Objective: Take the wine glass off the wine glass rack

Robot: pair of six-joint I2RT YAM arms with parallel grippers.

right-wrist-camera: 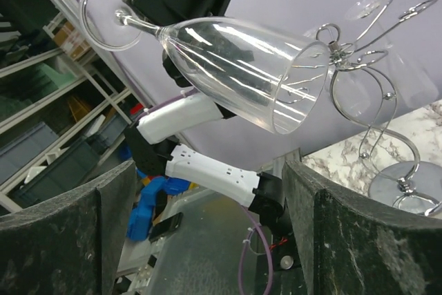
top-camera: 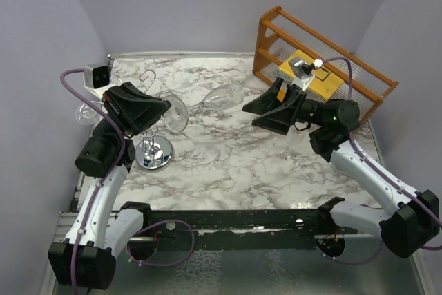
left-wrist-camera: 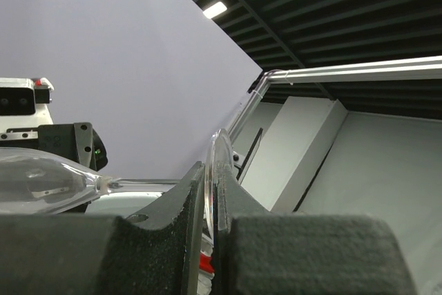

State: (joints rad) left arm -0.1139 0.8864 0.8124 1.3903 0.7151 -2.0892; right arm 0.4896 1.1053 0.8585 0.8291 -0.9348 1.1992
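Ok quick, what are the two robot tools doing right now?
Left tool: closed on the wine glass by its foot.
Right tool: open, holding nothing.

Left to right come wine glass rack [top-camera: 155,153], wine glass [top-camera: 222,96], shelf [top-camera: 324,54].

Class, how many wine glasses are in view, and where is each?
2. One wine glass is held sideways, its foot clamped in the left gripper; a second glass is on the wine glass rack, at its left side. The left arm may hide others.
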